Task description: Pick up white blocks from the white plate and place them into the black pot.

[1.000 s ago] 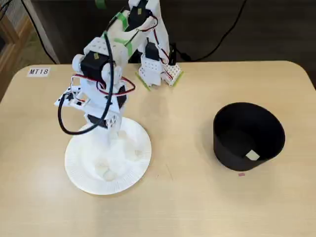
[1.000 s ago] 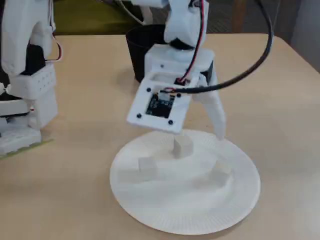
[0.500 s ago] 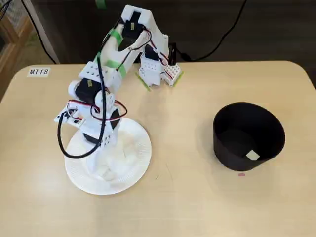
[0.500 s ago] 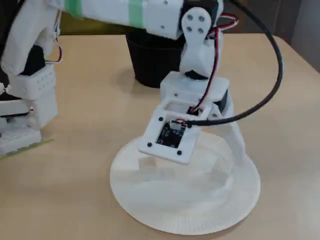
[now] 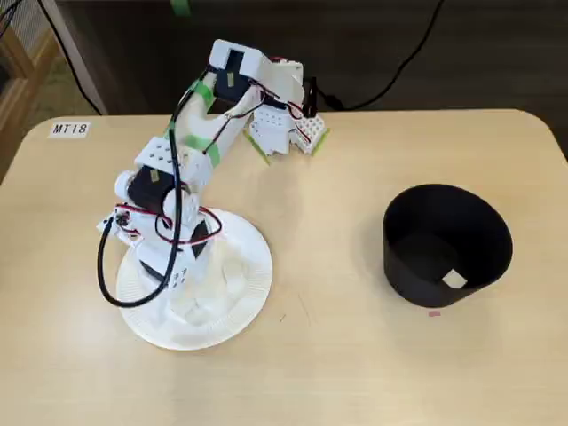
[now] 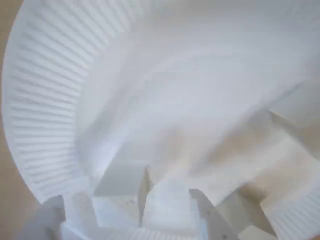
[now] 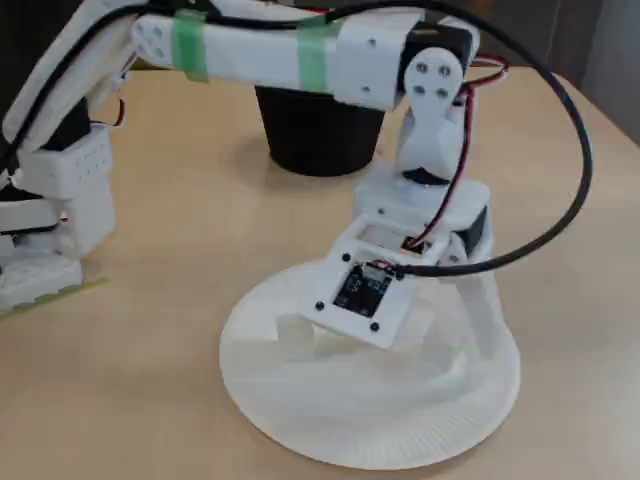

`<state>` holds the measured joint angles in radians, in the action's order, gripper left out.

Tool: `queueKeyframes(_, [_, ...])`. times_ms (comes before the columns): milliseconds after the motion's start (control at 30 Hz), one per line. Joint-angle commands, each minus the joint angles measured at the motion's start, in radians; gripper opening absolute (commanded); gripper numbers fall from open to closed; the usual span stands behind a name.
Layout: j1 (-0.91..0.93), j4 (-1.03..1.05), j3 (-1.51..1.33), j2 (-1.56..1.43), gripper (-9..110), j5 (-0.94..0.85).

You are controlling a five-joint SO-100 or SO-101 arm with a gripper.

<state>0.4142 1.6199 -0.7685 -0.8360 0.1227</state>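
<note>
Light wood tabletop (image 5: 337,355) with rounded corners, a small "MT18" label (image 5: 69,129) stuck near one corner, dark cables and a dim floor behind it. The white plate (image 5: 253,293) lies flat toward the left of a fixed view, with the black pot (image 5: 448,244) standing upright well apart on the right, mouth up, one white block (image 5: 454,280) inside it. The end effector (image 7: 390,335) points down onto the plate, fingers spread fairly wide. In the wrist view one pale block sits between them; can't tell if it's gripped.
</note>
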Motion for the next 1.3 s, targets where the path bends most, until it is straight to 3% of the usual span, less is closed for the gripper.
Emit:
queueKeyframes(0, [-0.017,0.011,0.071,0.012,33,0.003])
queueKeyframes(167, [-0.015,0.011,0.173,0.1,24,0.017])
queueKeyframes(333, [-0.009,0.014,0.345,0.206,-2,0.06])
queueKeyframes(633, [-0.005,0.035,0.477,0.178,-2,0.025])
queueKeyframes(833, [-0.003,-0.009,1.04,0.239,-2,0.046])
queueKeyframes(1067, [-0.028,-0.252,1.049,0.071,-2,0.046])
queueKeyframes(1267, [-0.067,-0.293,1.049,-0.072,-2,0.028])
